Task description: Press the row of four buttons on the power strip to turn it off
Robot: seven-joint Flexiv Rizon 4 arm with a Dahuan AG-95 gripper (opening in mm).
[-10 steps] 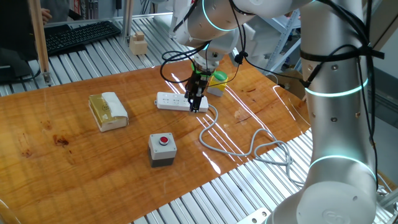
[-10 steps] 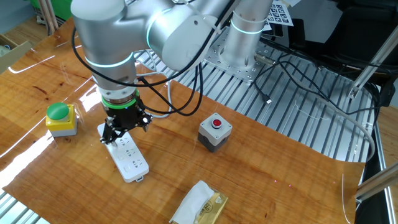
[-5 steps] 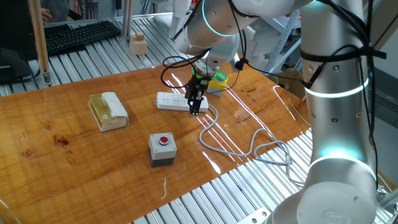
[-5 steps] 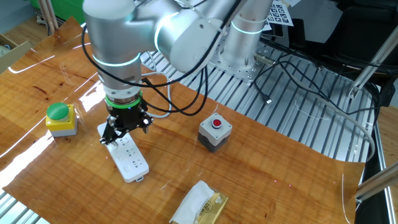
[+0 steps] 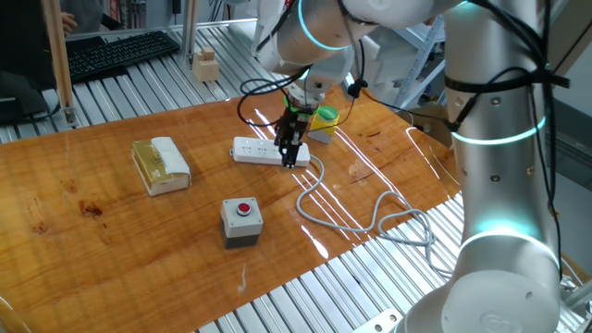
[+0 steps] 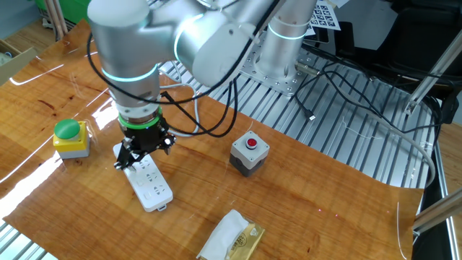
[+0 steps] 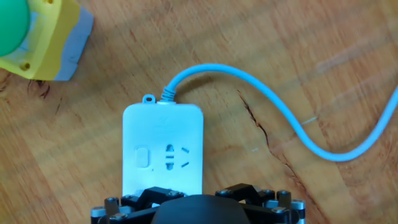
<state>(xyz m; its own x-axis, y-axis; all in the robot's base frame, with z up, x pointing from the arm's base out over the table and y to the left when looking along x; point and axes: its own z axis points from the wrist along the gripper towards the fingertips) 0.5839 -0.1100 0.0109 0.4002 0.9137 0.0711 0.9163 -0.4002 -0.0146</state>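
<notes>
On the wooden tabletop (image 5: 111, 231) a grey box with a red button (image 5: 241, 222) sits near the front edge, and a tan-and-white block (image 5: 160, 165) lies well apart from it toward the left. Over by the far edge there's the green knob on its yellow base (image 6: 70, 137), while a black keyboard (image 5: 116, 53) and a small wooden block (image 5: 205, 65) rest on the ribbed metal bench (image 5: 139, 83) beyond.

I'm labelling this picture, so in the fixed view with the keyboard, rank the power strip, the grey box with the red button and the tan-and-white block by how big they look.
1. power strip, the longest, partly behind the gripper
2. tan-and-white block
3. grey box, though close to the block, and nearer the camera
</notes>
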